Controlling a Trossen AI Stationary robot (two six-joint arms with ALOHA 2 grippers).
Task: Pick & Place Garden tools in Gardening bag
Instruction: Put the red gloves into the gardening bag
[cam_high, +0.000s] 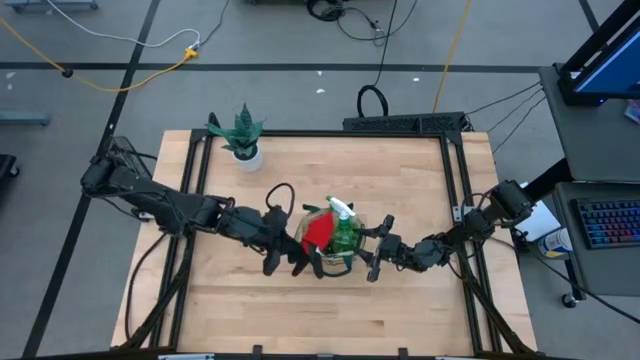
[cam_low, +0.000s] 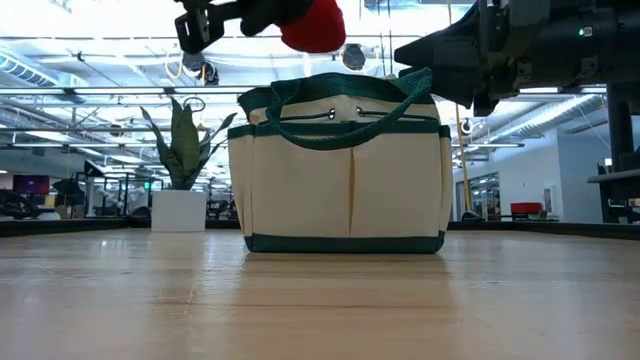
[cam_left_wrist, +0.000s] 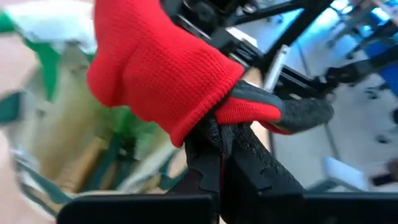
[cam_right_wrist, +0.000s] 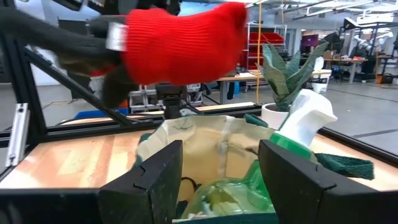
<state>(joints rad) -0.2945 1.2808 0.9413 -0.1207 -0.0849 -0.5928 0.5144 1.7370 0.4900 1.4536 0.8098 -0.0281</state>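
A: From above, what is done?
B: The round beige canvas bag (cam_high: 335, 262), near the wooden table's (cam_high: 400, 170) middle, already holds the green spray bottle with white nozzle (cam_high: 343, 222).
A: And at table height?
B: The left gripper (cam_low: 262, 18), closed on the red knitted glove (cam_low: 314, 25), hangs above the bag; dropping it remains.
A: The right gripper (cam_right_wrist: 219, 168)?
B: Its wrist view shows open jaws at the rim.

Grey floor (cam_high: 270, 30), yellow cable (cam_high: 120, 80), keyboard (cam_high: 610, 222).
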